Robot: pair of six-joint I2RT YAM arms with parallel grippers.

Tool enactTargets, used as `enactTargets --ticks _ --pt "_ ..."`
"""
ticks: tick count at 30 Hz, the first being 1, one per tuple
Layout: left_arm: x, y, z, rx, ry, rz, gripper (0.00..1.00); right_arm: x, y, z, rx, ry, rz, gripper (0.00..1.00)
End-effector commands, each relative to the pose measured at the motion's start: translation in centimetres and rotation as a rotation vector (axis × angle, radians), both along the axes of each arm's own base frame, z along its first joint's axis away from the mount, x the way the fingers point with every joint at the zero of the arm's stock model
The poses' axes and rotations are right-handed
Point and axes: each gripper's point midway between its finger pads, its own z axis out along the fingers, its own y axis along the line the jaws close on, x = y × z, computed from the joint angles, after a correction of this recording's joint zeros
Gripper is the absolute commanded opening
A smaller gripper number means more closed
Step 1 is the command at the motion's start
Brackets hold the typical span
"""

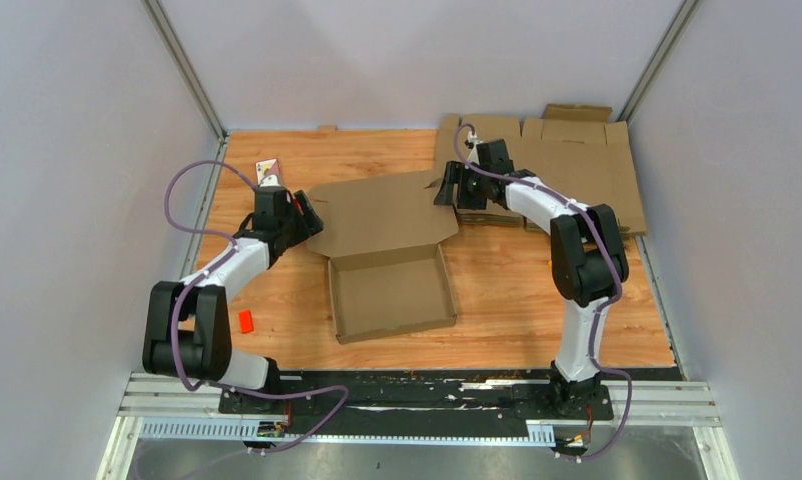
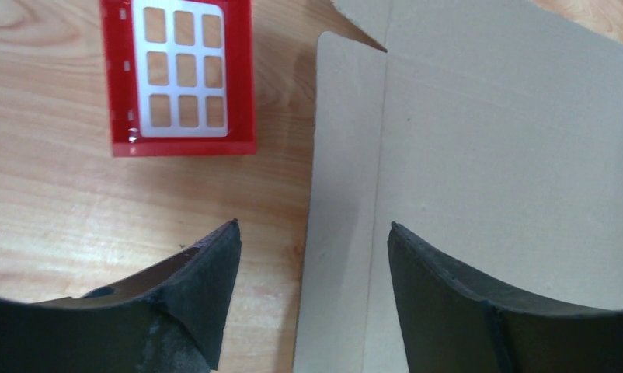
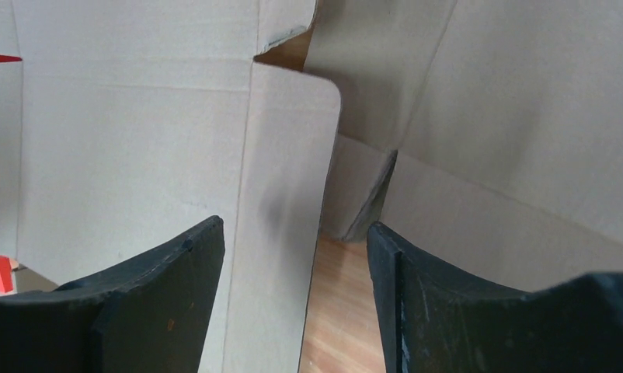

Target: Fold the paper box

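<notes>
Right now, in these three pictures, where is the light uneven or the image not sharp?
Top view: even light, sharp, only soft shadows around the paper box. Left wrist view: the left claw is dark and slightly soft near the lens; the red box is sharp. Right wrist view: the picture looks pale, with a grey shadow on the flap by the right claw.

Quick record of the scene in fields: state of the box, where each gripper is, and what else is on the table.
paper box: tray walls up, lid lying open toward the far side
left gripper: open, straddling the lid's left flap edge
right gripper: open, straddling the lid's right flap edge
other items: red box beside the left flap; small red piece near the left arm; pile of flat cardboard sheets at far right
surface: wooden table
</notes>
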Motion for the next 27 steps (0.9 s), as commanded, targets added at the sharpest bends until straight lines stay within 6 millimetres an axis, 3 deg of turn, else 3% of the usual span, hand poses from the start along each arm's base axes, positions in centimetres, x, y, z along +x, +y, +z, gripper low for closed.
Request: enactTargets --ticks 1,3,9,10,19,24,27 --pt "2.5 -1.4 1.6 -0.05 -0.04 -0.063 0.71 1.4 2.0 0.1 0.017 0.013 0.041 0.63" --pt "2.8 -1.9 1.3 -0.058 -0.023 -0.088 0.63 1.4 2.7 -0.1 0.018 0.02 0.058 0.53" --pt "3.4 -3.7 2.5 -0.115 -0.104 -0.173 0.01 1.4 3.6 1.2 -0.016 -0.031 0.083 0.05" --pt "3.3 -3.6 2.9 -0.106 -0.118 -0.174 0.0 1.4 3.7 1.7 -0.024 -0.046 0.083 0.0" --pt "2.4 -5.5 7.8 0.101 -0.308 -0.211 0.0 0.8 3.1 8.4 -0.13 -0.313 0.012 0.0" --pt "0.7 -7.1 10.7 0.16 -0.448 -0.233 0.0 -1.4 3.3 13.0 -0.097 -0.561 0.006 0.0" --pt "-0.8 -7.9 12.2 0.203 -0.55 -0.231 0.0 -2.9 2.6 14.4 -0.084 -0.665 -0.017 0.0"
